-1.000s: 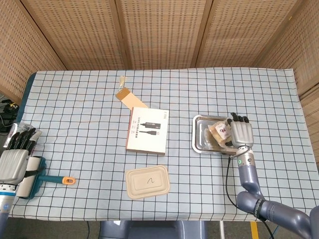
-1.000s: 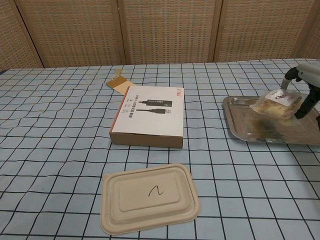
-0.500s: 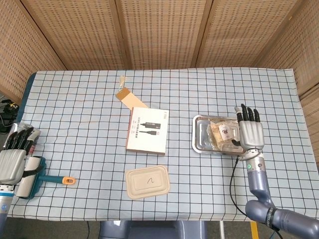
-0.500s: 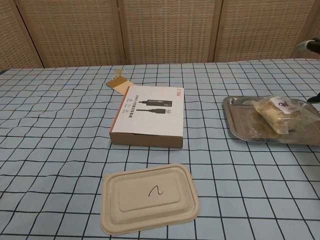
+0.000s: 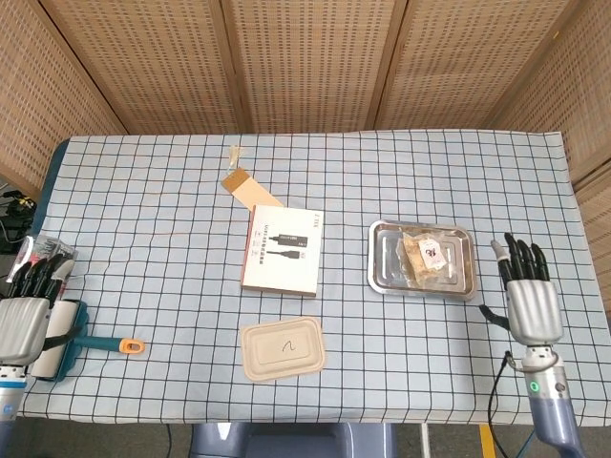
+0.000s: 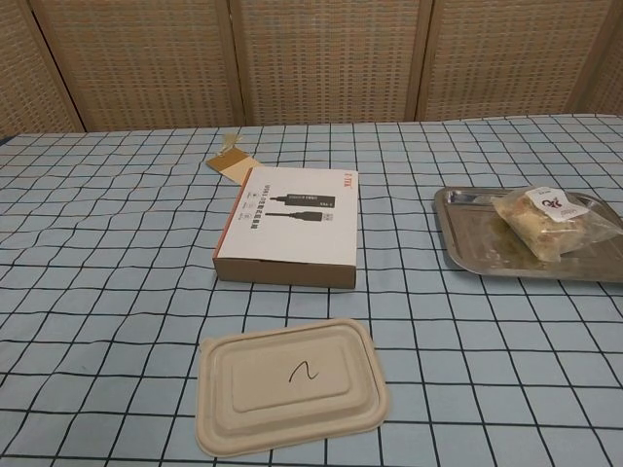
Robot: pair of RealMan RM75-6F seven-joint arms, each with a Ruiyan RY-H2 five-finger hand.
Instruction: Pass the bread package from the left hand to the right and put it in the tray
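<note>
Two hands sit nearest you, both at the front edge of the table, and neither holds anything. Your right hand (image 5: 533,303) hovers over the table's right side, well apart from the tray, fingers straight and a little spread, palm empty. Your left hand (image 5: 27,310) hovers at the front left corner, fingers extended and empty, over a lint roller (image 5: 59,329) with an orange-tipped handle. Swing that arm carelessly and you could clip the roller and knock it off the edge.

Further in lies a pulp lid (image 6: 290,382), flat near the front, then a white box (image 6: 292,226) at mid-table. Neither is in your way unless you sweep across the middle.

To the right, the bread package (image 6: 551,220) rests inside the steel tray (image 6: 465,238), so the job looks done. It lies near the tray's middle, and in the chest view its far corner seems to ride up on the rim. A bump to the table or tray could tip it out. The cloth is wrinkled too, so dragging a wrist across it might pull the tray along.

Farthest back, a tan card (image 5: 250,192) lies flat, touching the white box's back edge.
</note>
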